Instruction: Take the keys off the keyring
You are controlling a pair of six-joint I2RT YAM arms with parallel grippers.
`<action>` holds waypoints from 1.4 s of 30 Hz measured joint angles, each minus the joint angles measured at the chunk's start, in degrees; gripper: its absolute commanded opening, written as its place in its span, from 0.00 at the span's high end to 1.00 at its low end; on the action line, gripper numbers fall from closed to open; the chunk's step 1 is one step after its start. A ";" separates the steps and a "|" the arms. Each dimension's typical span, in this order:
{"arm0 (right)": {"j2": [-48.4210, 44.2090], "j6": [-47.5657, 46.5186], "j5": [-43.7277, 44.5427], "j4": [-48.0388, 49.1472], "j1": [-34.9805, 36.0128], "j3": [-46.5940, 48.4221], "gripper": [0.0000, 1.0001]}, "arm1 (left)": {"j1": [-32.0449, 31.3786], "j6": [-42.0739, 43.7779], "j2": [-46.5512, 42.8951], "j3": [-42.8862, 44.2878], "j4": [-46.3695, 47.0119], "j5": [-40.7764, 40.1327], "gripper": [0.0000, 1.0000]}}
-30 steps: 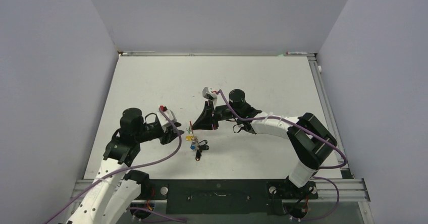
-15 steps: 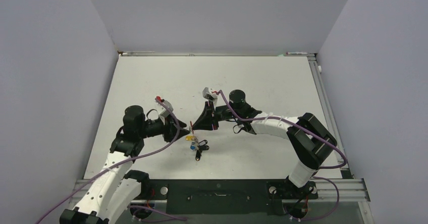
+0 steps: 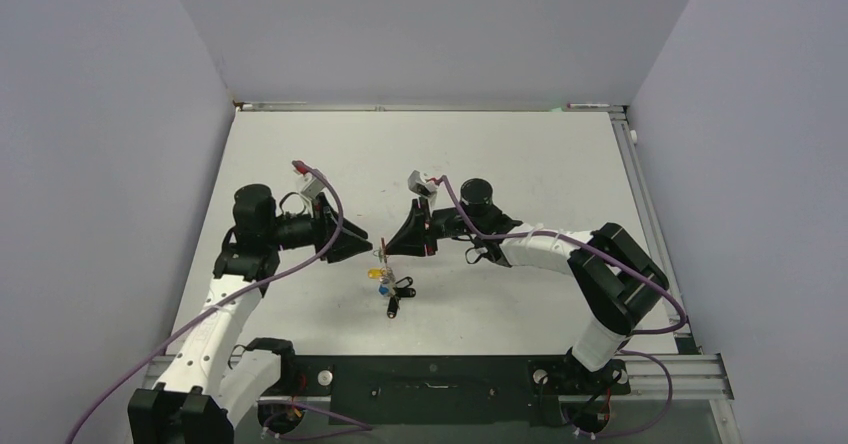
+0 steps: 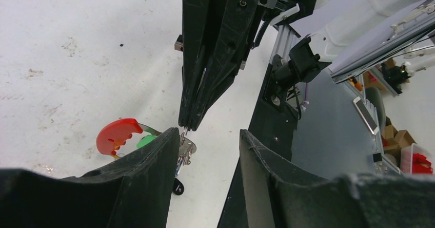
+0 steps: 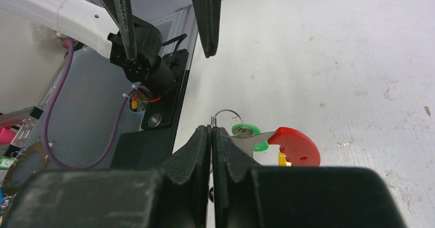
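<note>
Above the table point(image 3: 300, 164), right gripper point(image 3: 389, 252) pinches the keys point(image 3: 381, 274); left gripper point(image 3: 363, 241) hovers open.

In the top view the keys point(image 3: 389, 290) are showing only as a tiny cluster below the right gripper point(image 3: 392, 250), though its yellow and blue tags and black heads can be told apart, and that gripper's dark tip is covering the spot where it is pinching the keyring point(image 3: 381, 254). In the left wrist view the left gripper point(image 4: 208, 135) is spreading blurred fingers point(image 4: 128, 197) that are running off the bottom edge and hiding most of the bunch, leaving a red-headed key, a green tag point(image 4: 145, 141) and one black head point(image 4: 178, 188) peeking out. In the right wrist view the right gripper's own closed fingers are blocking the keyring's lower half and all but a sliver of a yellow tag point(image 5: 281, 158).
</note>
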 measured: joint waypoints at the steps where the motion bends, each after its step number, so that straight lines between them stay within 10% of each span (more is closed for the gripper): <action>1: 0.00 0.39 0.00 0.72 -0.24 -0.39 0.95 | 0.22 -0.66 0.79 0.00 1.22 0.66 0.57; 30: 0.00 8.31 1.44 10.88 -0.57 -3.19 0.95 | -2.93 -2.36 9.90 -5.14 13.92 2.86 0.70; 42: 0.00 9.18 1.75 12.41 -0.59 -3.26 0.95 | -4.02 -1.75 10.49 -5.22 14.75 3.06 1.00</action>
